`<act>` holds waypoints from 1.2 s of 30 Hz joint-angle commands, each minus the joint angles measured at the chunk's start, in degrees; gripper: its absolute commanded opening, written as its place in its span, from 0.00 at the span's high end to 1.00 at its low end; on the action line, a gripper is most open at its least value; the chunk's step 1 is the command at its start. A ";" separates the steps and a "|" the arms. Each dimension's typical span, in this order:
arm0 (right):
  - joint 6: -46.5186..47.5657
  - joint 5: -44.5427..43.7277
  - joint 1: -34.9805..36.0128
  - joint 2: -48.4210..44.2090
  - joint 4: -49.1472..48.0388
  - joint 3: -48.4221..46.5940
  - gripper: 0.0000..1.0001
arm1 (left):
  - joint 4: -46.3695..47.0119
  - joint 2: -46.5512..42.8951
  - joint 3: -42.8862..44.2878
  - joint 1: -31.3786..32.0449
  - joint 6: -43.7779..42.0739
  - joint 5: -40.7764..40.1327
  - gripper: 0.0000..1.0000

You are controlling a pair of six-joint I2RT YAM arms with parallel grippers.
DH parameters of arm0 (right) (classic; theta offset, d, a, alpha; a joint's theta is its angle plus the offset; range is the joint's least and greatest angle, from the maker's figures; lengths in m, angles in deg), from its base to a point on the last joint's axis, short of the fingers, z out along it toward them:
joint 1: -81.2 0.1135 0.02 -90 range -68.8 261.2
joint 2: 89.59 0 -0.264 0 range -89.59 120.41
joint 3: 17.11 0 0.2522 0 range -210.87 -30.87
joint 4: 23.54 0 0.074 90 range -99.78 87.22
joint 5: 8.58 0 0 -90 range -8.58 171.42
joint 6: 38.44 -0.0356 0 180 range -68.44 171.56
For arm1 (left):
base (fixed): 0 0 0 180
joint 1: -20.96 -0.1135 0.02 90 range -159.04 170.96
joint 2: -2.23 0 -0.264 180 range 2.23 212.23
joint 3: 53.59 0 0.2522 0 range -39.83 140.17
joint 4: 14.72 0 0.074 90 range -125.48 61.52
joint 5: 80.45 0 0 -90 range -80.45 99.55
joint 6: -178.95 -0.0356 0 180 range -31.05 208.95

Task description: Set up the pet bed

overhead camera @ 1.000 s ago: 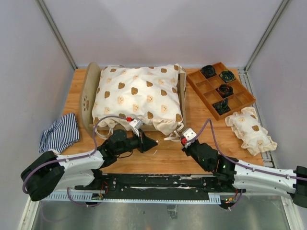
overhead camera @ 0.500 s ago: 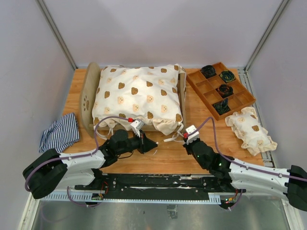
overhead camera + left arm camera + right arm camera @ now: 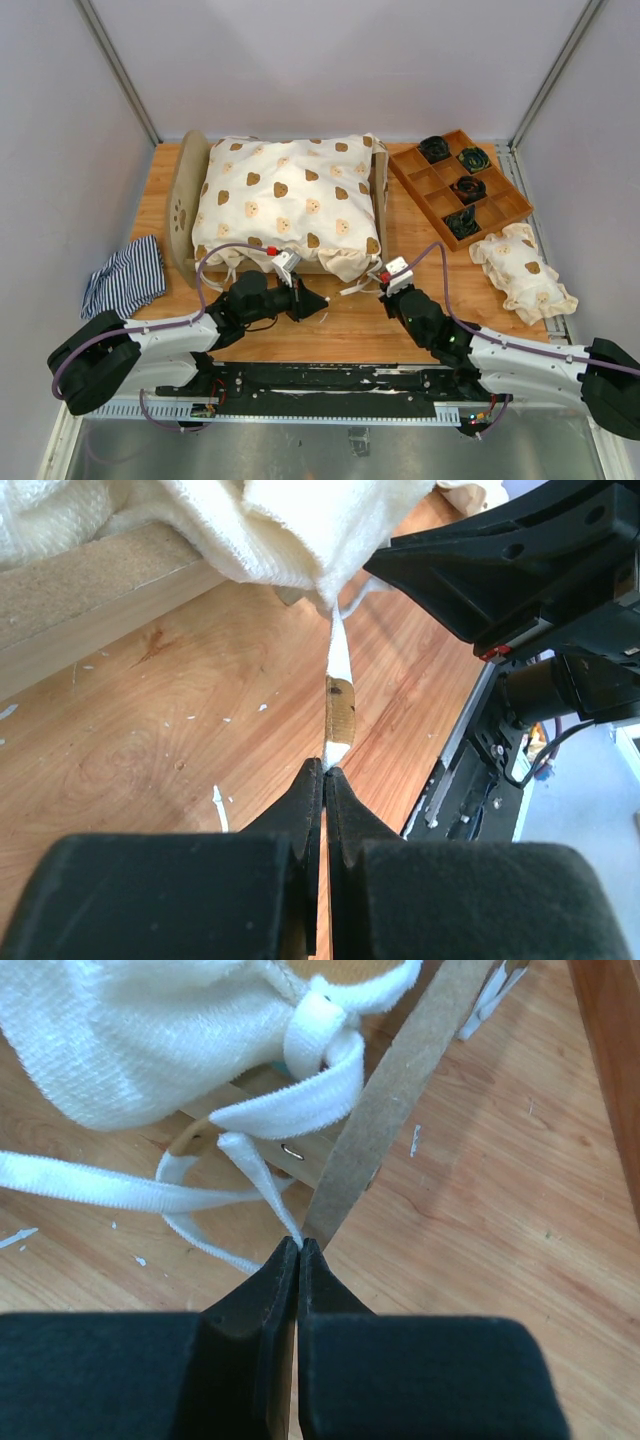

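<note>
Pet bed (image 3: 184, 205) mostly hidden under bear-print cushion (image 3: 290, 200), left fingers (image 3: 304, 802) pinching white tie (image 3: 338, 648), right fingers (image 3: 276, 1280) likewise (tie ends unseen)

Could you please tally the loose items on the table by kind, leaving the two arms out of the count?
Pet bed: 1
Bear-print cushion on the bed: 1
Small bear-print pillow: 1
Striped cloth: 1
Wooden compartment tray: 1
Black coils in the tray: 4
Total: 9
</note>
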 commanded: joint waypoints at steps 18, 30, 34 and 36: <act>1.59 0.98 -0.75 5.57 -14.14 3.48 1.00 | 2.59 -0.61 -1.71 -0.37 -0.02 -0.10 1.00; 22.37 10.79 -2.73 18.47 -47.93 7.75 1.00 | 3.85 0.83 -1.66 -0.37 0.81 0.73 1.00; 23.28 10.14 -2.73 19.31 -51.01 8.05 1.00 | 3.85 0.83 -2.08 -0.37 1.00 0.87 1.00; 23.39 10.73 -2.72 18.40 -50.14 8.32 1.00 | 3.85 0.78 -2.35 -0.37 0.92 0.71 1.00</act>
